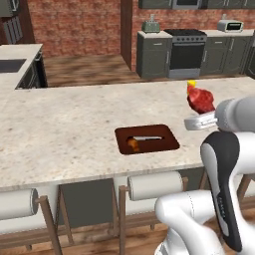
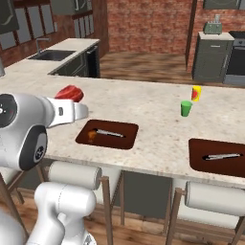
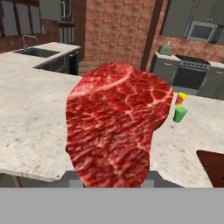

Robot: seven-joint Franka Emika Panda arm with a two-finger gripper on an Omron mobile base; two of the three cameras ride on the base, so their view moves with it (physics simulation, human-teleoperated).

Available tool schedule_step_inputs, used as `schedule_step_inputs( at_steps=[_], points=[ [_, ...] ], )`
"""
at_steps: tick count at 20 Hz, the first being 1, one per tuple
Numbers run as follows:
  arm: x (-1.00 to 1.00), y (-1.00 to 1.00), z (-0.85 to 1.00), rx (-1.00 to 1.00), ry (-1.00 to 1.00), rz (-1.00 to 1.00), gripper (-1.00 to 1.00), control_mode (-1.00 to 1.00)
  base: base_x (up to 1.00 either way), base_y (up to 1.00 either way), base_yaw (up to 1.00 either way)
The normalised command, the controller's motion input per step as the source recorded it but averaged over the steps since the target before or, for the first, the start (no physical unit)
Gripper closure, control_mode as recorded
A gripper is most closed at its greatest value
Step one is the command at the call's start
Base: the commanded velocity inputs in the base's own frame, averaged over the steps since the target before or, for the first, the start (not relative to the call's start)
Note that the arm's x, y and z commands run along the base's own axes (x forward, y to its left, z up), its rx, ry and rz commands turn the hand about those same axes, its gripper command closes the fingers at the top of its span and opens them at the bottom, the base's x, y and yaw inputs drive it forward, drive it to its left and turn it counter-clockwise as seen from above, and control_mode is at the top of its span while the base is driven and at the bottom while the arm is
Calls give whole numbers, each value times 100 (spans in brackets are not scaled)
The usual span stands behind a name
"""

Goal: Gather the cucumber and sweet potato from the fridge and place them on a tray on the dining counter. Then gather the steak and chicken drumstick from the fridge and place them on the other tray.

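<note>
My gripper (image 1: pixel 199 113) is shut on the steak (image 1: pixel 200 99), a marbled red slab held above the dining counter (image 1: pixel 60 124). The steak (image 3: pixel 116 127) covers the fingertips in the hand view. From the right base view the steak (image 2: pixel 70 92) pokes up past the gripper (image 2: pixel 72 99), left of a brown tray (image 2: pixel 125 128). On that tray (image 1: pixel 167 133) lie an orange piece that looks like the sweet potato (image 1: pixel 133 144) and a slim grey utensil (image 1: pixel 147 138). The other tray (image 2: pixel 210 144) sits further right and holds a grey utensil (image 2: pixel 220 156). The cucumber, chicken drumstick and fridge are out of view.
A green cup (image 2: pixel 186 108) and a yellow-red cup (image 2: pixel 196 93) stand on the counter between the two trays, further back. Stools with white cushions (image 1: pixel 154 185) line the near edge. A sink (image 2: pixel 51 55) lies far left, a stove (image 1: pixel 186 50) at the back wall.
</note>
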Motion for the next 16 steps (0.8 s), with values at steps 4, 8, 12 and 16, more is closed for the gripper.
schedule_step_inputs(
  at_steps=[4,8,12,16],
  points=[
    [35,0,-25,0,10,8,100,-100,0,0,0],
    [28,0,-29,0,16,4,100,-100,0,0,0],
    [20,0,-40,0,11,4,100,-100,0,0,0],
    [10,-8,-41,0,4,4,100,-100,0,0,0]
  ],
)
